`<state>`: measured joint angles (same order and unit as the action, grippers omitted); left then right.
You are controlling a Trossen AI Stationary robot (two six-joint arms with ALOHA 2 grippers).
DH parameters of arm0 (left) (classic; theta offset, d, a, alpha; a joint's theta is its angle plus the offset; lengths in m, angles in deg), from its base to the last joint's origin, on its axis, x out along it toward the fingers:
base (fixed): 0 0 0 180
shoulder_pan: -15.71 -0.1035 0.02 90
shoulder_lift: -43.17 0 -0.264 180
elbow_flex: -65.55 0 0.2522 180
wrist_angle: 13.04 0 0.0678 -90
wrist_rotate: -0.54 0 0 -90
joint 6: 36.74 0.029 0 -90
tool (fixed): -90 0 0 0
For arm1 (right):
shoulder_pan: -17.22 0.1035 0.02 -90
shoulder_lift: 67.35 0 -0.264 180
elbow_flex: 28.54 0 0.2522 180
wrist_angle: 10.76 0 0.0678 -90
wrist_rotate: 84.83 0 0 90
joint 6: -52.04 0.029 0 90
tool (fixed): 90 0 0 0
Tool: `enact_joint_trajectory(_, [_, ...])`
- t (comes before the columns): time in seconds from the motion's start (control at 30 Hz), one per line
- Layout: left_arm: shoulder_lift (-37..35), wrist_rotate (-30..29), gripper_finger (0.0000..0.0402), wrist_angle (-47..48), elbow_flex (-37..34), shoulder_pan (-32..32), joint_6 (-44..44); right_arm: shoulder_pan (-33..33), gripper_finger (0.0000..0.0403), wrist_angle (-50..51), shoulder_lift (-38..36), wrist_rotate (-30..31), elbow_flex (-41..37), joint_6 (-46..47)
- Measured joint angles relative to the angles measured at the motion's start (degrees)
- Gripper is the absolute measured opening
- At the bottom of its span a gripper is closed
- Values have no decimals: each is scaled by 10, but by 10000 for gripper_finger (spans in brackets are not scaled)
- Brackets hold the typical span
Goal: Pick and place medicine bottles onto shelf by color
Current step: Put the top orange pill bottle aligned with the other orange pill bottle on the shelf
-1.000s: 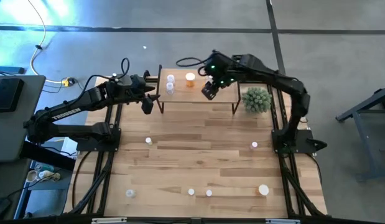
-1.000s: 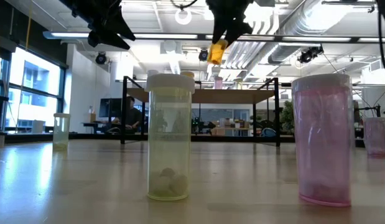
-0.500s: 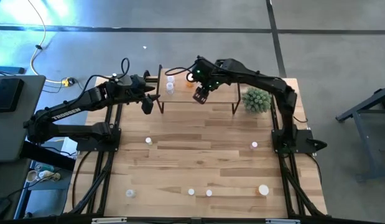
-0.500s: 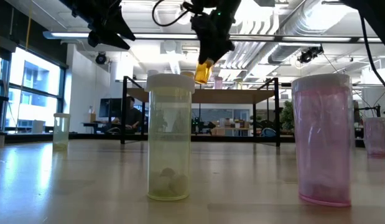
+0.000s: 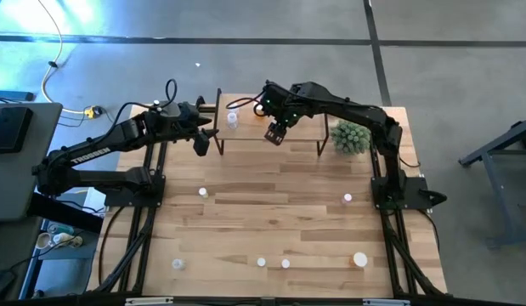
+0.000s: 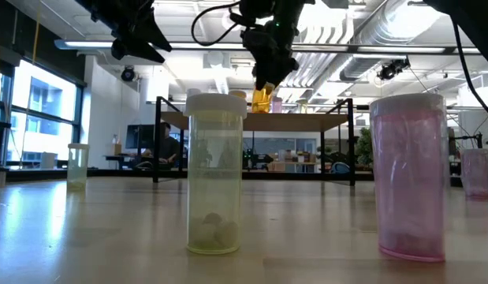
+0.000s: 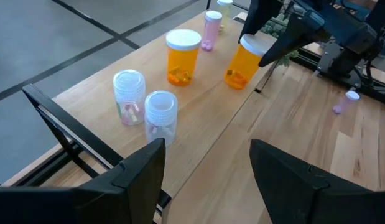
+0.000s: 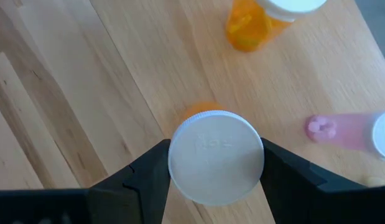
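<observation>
- Orange bottle (image 7: 245, 62) sits between the jaws of the right gripper (image 5: 276, 134), which clamp its white cap from both sides; the bottle is tilted, with its base at or just above the shelf (image 7: 204, 106) near the front edge — I cannot tell whether it touches.
- Shelf top, seen from the left wrist view, carries a second orange bottle (image 7: 182, 57) standing upright just beside the held one, with pills visible at its bottom.
- Two clear bottles (image 7: 129, 97) stand close together toward the shelf's left end, both upright, each with something small inside.
- Pink bottle (image 7: 212, 30) stands farther along the shelf behind the orange pair, and a pale bottle (image 7: 224, 7) shows just beyond it.
- Left gripper (image 7: 208, 171) hangs near the shelf's left front corner with its jaws apart and nothing between them.
- Low view shows a yellow-green bottle (image 6: 216, 173) with pills at its bottom and a pink bottle (image 6: 411, 177) on the table (image 5: 271, 217), well in front of the shelf.
- More small bottles are scattered on the table in front of the shelf, near its front edge.
- Green spiky plant (image 5: 351, 136) stands on the table just beside the shelf's right end.
</observation>
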<state>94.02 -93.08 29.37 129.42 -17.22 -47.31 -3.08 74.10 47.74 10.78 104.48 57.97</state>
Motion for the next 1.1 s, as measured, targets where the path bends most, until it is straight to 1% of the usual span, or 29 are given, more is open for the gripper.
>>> enact_joint_trajectory(0.43, [0, 0, 225, 0, 0, 0, 2, -10, 206, 0, 0, 4, 0, 0])
enact_joint_trajectory(0.73, [0, 0, 225, 0, 0, 0, 2, -10, 238, -7, 0, 4, 0, 0])
enact_joint_trajectory(1.1, [0, 0, 225, 0, 0, 0, 2, -12, 240, -15, 0, 4, 0, 0])
